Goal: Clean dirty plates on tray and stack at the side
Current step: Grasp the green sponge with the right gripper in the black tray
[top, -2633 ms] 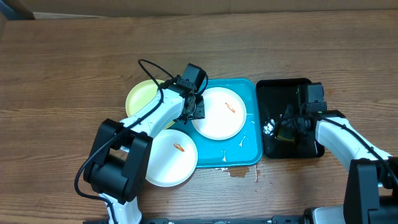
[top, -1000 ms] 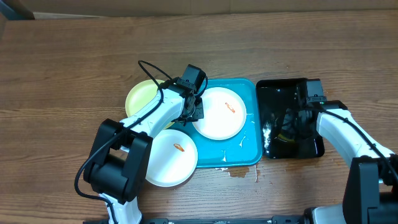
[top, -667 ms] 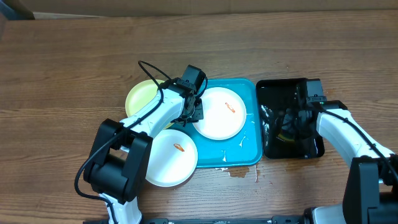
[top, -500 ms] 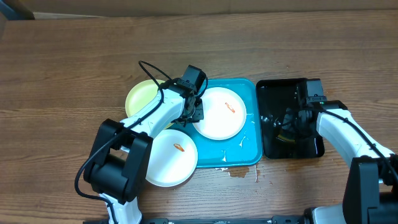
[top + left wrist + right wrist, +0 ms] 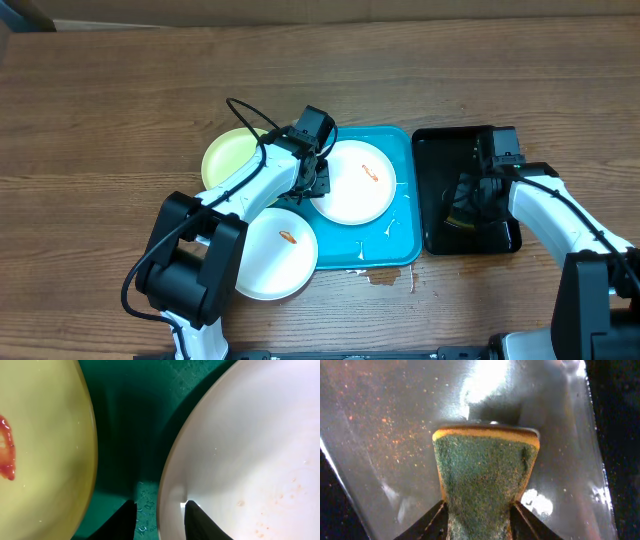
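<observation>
You have open counter (image 5: 120,100) on all sides. On the turquoise tray (image 5: 400,240) one white plate (image 5: 360,190) lies fully inside. The front white plate (image 5: 275,255) and yellow-green plate (image 5: 225,155) overhang its left edge. Over the black tray (image 5: 440,150), your right hand (image 5: 477,520) pinches the sponge (image 5: 482,470). Your left hand (image 5: 157,520) is spread, straddling the inner plate's rim.

Bright, even light from above fell on the table (image 5: 100,100), with only soft shadows beside the arms. The left wrist view was dim and soft-focused, and a dark shadow lay on the turquoise tray (image 5: 125,420) between the yellow-green plate (image 5: 45,435) and the white plate (image 5: 250,450). White glare flared on the wet black tray (image 5: 485,385) above the sharply grained sponge (image 5: 482,480).
</observation>
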{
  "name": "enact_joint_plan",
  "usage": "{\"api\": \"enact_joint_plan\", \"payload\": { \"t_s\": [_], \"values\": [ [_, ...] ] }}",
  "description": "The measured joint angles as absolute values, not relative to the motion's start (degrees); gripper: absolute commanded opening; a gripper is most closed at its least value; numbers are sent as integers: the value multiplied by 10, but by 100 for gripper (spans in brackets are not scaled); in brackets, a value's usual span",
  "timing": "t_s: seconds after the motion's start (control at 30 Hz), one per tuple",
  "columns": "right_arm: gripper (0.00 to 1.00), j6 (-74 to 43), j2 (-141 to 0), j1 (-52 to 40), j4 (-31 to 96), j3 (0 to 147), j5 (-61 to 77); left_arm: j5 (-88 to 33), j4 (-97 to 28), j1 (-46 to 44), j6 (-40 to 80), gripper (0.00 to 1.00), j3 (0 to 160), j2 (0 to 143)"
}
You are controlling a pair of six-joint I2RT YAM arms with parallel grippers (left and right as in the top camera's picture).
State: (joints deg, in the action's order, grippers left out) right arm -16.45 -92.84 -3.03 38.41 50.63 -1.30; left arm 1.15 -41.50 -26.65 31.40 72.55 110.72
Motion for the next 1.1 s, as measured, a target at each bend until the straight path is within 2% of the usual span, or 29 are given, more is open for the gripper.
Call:
{"api": "enact_joint_plan", "payload": {
  "t_s": [0.07,0.23,0.43,0.5,0.57,0.67,0.73,0.9,0.97,1.07,1.1],
  "values": [
    [52,-166,-928,-30,379,502,-15,11,-415,-267,314,35,726,1107],
    [53,-164,-928,-30,366,499,-20,11,-415,-267,314,36,726,1107],
    [49,-165,-928,-30,361,499,-22,11,-411,-267,314,42,726,1107],
    [42,-165,-929,-30,361,499,-22,11,-411,-267,314,44,726,1107],
    [22,-164,-930,-30,360,498,-21,11,-411,-267,314,41,726,1107],
    [9,-164,-935,-30,360,496,-20,11,-411,-267,314,38,726,1107],
    [5,-165,-935,-30,363,496,-19,11,-411,-267,314,36,726,1107],
    [4,-165,-935,-30,411,519,-19,12,-399,-267,313,11,726,1107],
    [4,-165,-935,-30,439,543,-19,12,-395,-267,314,5,726,1107],
    [4,-164,-935,-30,453,576,-19,13,-394,-267,314,4,726,1107],
    [4,-164,-935,-30,453,583,-19,12,-394,-267,314,11,726,1107]
  ]
}}
